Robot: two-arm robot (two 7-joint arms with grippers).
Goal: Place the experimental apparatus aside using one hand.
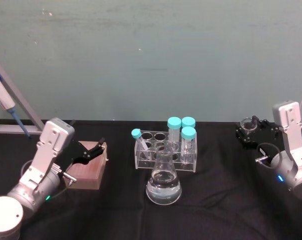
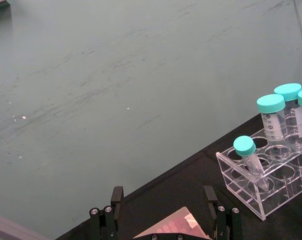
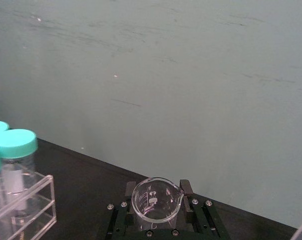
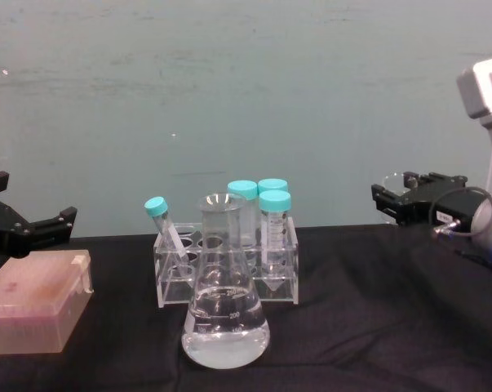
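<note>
Looks like the carry-aside step, well under way for one piece. Grips a small clear glass beaker (image 3: 155, 201) in the black two-jaw right gripper (image 1: 250, 130), jaws clamped on its wall from both sides. Holds it at the far right of the black tabletop (image 1: 216, 205), near the back edge, well apart from the other labware and well clear of the surface.

Leaves at the centre a clear acrylic rack (image 1: 163, 155) of teal-capped tubes (image 1: 188, 134), three upright and one leaning. Just in front of it, nearer the robot, a graduated glass conical flask (image 1: 164, 186) part full of clear liquid, close to the rack; touching or not, cannot tell.

Parks the black two-jaw left gripper (image 1: 93, 150) on the left, jaws apart, above the far end of a pinkish-brown rectangular box (image 4: 33, 312), holding nothing.

Next, probably: lower the beaker upright onto bare cloth on the right, part the jaws only once the base sits flat, then draw back without clipping the rim. After that, by the task's wording, likely the same arm to the flask. Calls for a level, slow carry there because of the liquid, and a grasp at the neck clear of the rack behind it.
</note>
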